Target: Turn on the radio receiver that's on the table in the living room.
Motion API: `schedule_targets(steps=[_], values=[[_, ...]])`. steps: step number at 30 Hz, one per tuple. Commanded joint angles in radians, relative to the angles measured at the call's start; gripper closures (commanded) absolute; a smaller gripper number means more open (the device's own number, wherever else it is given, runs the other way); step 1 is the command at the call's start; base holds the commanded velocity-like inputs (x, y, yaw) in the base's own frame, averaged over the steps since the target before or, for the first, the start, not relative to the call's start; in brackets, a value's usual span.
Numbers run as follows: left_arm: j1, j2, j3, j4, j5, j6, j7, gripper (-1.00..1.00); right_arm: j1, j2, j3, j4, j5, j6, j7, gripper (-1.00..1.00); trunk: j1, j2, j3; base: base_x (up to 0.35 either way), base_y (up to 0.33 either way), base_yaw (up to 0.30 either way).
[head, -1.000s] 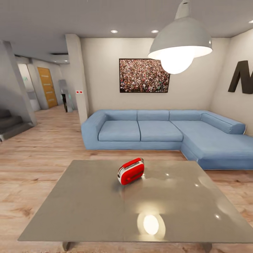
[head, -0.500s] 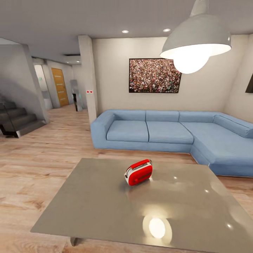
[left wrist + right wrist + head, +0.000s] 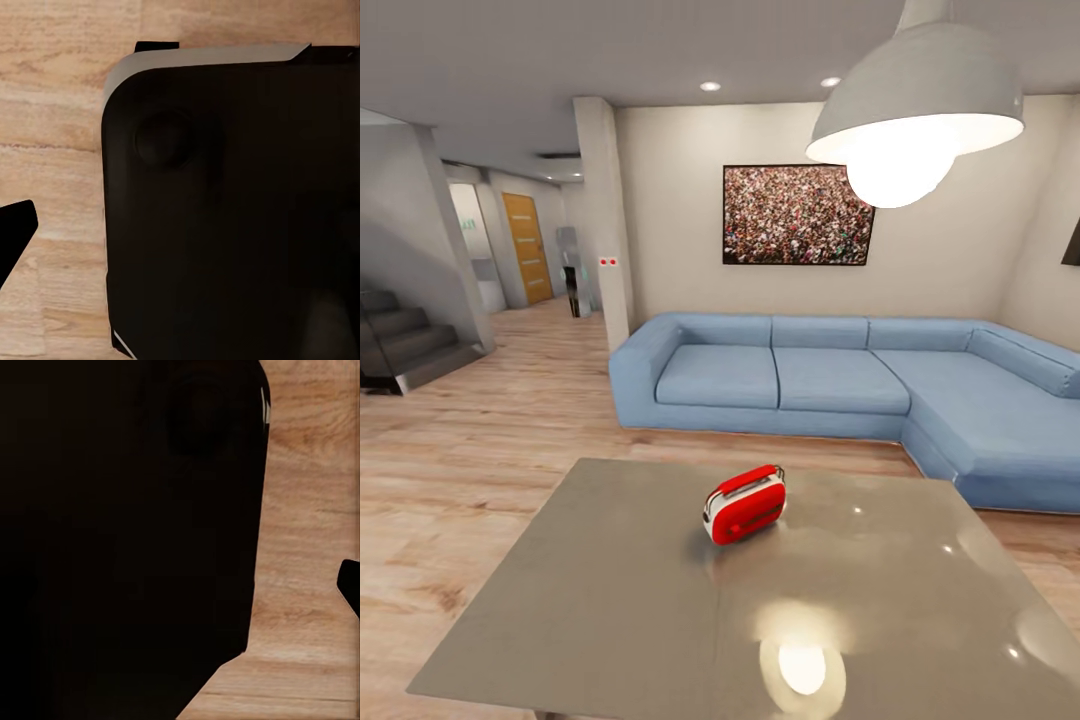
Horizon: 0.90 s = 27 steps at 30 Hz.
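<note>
Between the earlier head pictures and this one the whole scene has slid and the table has grown nearer and larger, which reads as the camera moving with the robot, not the things moving. From the head view, the radio [image 3: 745, 503] sits on the table [image 3: 610, 600], about midway across and toward its far edge, tilted at an angle, its thin handle on top. It is a small rounded red box with white trim; the table top is flat, grey and glossy enough to mirror the lamp [image 3: 916, 95], a white dome hanging at upper right. Beyond lie a soft blue L-shaped sofa [image 3: 810, 380], a framed crowd picture [image 3: 798, 215] on the wall, and pale wood plank floor [image 3: 470, 440]. The left wrist view gives a dark, smooth, round-cornered body with a shallow round dimple against wood planks; the right wrist view gives a similar dark mass beside the planks. Neither arm's tool can be read in these pictures, so I cannot tell whether either is apart or together. My judgement: the radio is small and light on a slick top, so a push for its switch could skid or tip it, and rolling in too close could bump the table's near edge.
</note>
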Motion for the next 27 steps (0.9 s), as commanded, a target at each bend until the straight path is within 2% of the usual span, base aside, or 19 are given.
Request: schedule_targets(steps=[1,27], values=[[0.000,0.000,0.000,0.000,0.000,0.000,0.000,-1.00,0.000,0.000,0.000,0.000,0.000,0.000,0.000,-1.00,0.000,0.000,0.000,0.015,-0.010,0.000],[0.000,0.000,-0.001,0.000,0.000,0.000,0.000,-1.00,0.000,0.000,0.000,0.000,-0.001,0.000,0.000,-1.00,0.000,0.000,0.000,0.001,-0.001,0.000]])
